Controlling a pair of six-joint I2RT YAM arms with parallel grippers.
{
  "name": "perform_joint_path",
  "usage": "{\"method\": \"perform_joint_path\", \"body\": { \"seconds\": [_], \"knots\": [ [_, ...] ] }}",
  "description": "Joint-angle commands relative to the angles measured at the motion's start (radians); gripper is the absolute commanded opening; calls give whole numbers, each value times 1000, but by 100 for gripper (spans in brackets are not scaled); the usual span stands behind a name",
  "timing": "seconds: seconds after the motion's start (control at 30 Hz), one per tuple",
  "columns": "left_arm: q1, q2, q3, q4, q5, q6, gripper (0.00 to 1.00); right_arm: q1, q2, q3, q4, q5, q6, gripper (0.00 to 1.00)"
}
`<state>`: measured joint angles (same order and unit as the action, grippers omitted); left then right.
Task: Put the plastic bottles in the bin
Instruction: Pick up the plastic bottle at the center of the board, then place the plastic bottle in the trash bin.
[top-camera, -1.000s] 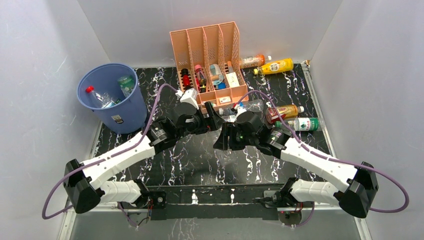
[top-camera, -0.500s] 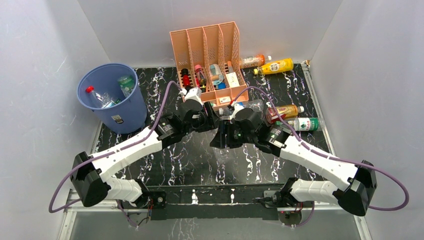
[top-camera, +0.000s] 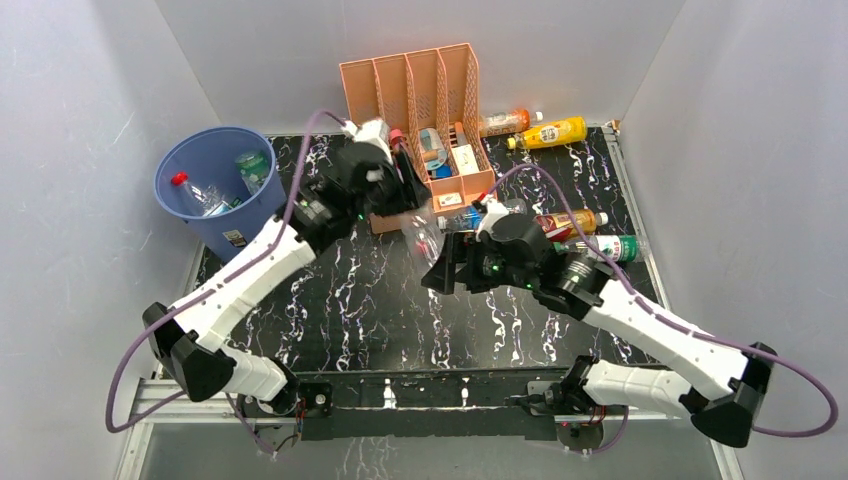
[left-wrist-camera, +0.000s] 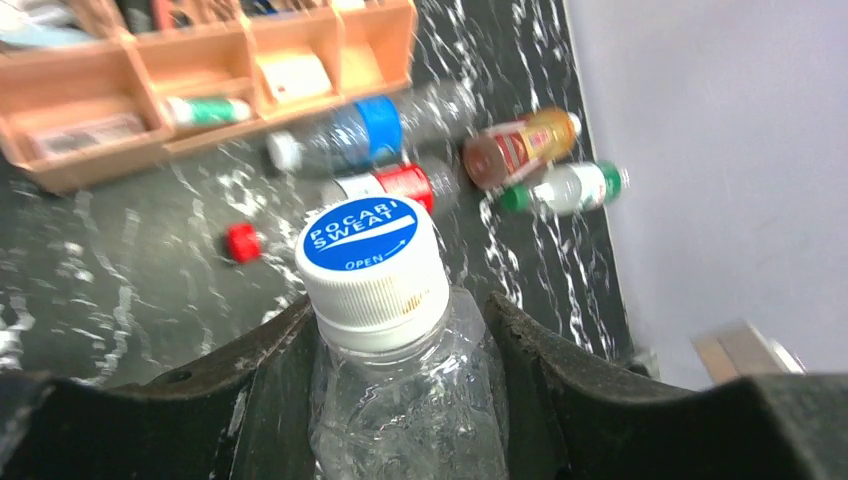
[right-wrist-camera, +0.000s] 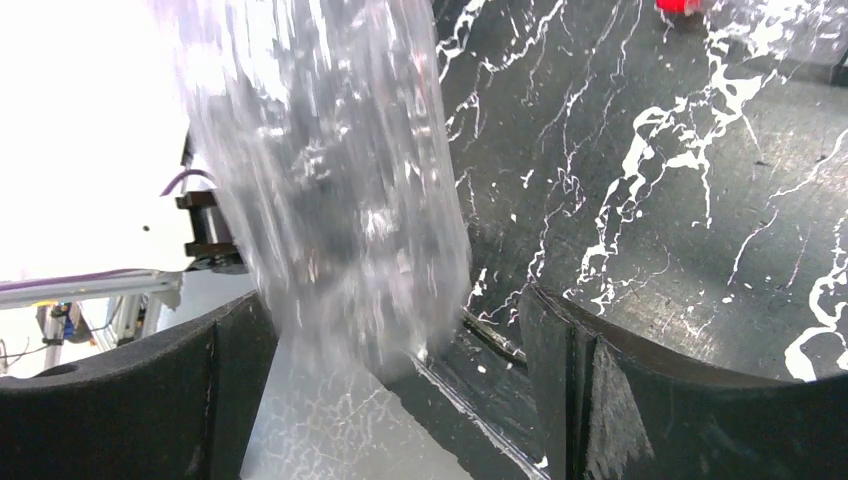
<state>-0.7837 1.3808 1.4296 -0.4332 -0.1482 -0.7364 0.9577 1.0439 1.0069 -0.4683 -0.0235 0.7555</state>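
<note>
Since my left arm swung up from mid-bench toward the peach slotted plastic organizer (top-camera: 410, 75), the handover looks complete. Far left, the round blue plastic bin (top-camera: 250, 218) holds 2 bottles, a red-capped clear one (top-camera: 192, 192) and a green-labelled one (top-camera: 252, 168). My left tool (left-wrist-camera: 400, 312), wide a second ago, is now clenched on the clear plastic bottle with the blue-and-white cap (left-wrist-camera: 372, 262), lifted off the black marbled bench (top-camera: 380, 310). My right tool (right-wrist-camera: 395, 305) has sprung apart, and the bottle's body hangs between its jaws, ungripped. Further right, 4 plastic bottles (left-wrist-camera: 395, 185) lie by the organizer's foot and 2 juice bottles (top-camera: 555, 131) by the back wall. I judge a swing left to the bin comes next.
</note>
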Motion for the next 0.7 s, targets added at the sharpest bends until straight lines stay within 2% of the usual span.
{"method": "perform_joint_path", "body": {
  "seconds": [0.0,0.13,0.3,0.47,0.67],
  "knots": [
    [185,22,172,-144,31,135,23,6,-107,76,-100,63,-8,98],
    [370,68,382,-215,64,202,24,4,-150,60,-148,89,-8,98],
    [537,120,575,-254,2,265,24,6,-176,10,-148,74,-8,98],
    [721,121,634,-230,-6,272,25,6,-184,-29,-142,58,-8,98],
    [921,101,624,-211,-87,327,25,6,-186,-55,-144,45,-8,98]
  ]
}}
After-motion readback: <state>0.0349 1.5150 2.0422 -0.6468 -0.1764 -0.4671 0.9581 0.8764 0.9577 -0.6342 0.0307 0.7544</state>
